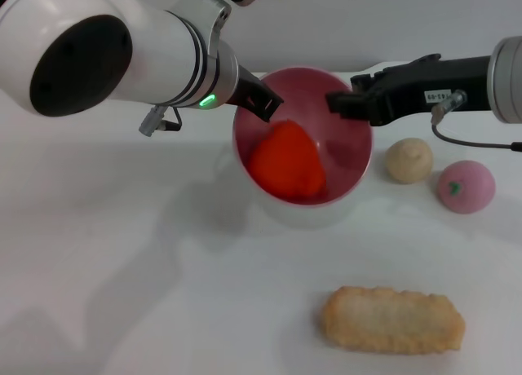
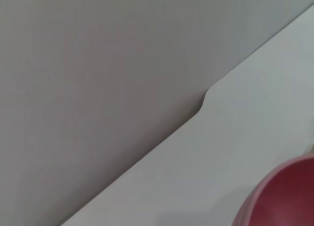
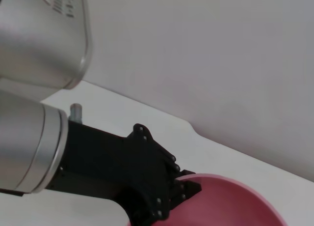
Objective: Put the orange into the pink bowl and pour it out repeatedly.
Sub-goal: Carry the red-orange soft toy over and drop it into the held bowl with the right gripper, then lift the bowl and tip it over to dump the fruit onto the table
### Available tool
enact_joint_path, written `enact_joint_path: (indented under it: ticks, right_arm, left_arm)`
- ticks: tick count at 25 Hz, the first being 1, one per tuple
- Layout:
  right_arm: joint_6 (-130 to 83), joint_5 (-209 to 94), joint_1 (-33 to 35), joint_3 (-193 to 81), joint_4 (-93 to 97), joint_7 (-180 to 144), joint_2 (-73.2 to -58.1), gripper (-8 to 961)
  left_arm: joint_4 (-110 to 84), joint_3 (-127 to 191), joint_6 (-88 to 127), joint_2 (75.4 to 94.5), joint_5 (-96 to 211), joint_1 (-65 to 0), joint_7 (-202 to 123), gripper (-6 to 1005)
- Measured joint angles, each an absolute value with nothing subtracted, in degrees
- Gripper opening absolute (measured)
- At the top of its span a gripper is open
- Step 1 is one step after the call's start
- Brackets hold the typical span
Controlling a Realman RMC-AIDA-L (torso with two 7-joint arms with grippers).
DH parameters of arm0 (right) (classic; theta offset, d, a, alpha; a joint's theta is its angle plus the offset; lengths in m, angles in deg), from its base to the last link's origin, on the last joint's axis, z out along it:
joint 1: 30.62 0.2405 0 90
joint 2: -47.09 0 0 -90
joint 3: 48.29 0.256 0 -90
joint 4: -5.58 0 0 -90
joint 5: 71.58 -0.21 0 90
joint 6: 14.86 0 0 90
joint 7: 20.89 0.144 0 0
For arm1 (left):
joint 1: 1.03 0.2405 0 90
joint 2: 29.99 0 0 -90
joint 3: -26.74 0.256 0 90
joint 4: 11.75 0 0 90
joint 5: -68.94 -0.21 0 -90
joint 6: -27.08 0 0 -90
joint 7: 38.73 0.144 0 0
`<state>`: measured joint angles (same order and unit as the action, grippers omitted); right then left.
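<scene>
The big white flat bench is under everything. My left arm comes in from the left side, big & white w/ a little green light near the wrist. My right arm comes in from the right side, black at the end.

The glossy pink round plastic bowl is up off the bench, tipped so its open side faces me, held between both arms near the middle. My left fingers are black & they pinch the bowl's rim on its left side, closed on it. My right fingers are at the rim on the bowl's right side & touch it, but I can't tell if they are closed on it or not.

The bright orange-red soft toy orange is inside the pink bowl, low down by the near rim.

A long tan bumpy bread-like toy lies flat on the bench at the front, well apart from the bowl. A pink ball w/ a green mark sits on the bench to the right. A beige lumpy ball sits just beside it, near the bowl.
</scene>
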<state>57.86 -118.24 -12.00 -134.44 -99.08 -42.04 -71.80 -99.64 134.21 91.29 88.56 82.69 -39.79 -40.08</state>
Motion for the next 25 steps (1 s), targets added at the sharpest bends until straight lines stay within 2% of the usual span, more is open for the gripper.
enact_joint_path:
  ticks: [3,10,19,25]
  right_arm:
    - [57.9,-118.3,-12.2,-133.5,-99.3,-41.6,-71.82,360]
    - [59.0,-116.5,-14.3,-121.2,-99.2,-37.0,-71.67,411]
    - [59.9,-116.9,-21.6,-108.2,-93.8,-39.4,-71.89,409]
    - [59.7,-117.2,-22.3,-108.7,-85.6,-41.6,-71.84,408]
  left_arm:
    - [-99.6,134.2,91.0,88.52,82.3,-39.8,-39.4,45]
    - [-100.3,136.9,88.8,88.48,77.2,-38.9,-34.0,45]
    - [-100.7,151.5,84.2,88.91,55.6,-37.6,-31.4,44]
    - [-95.4,163.4,79.6,89.07,38.6,-37.8,-29.4,44]
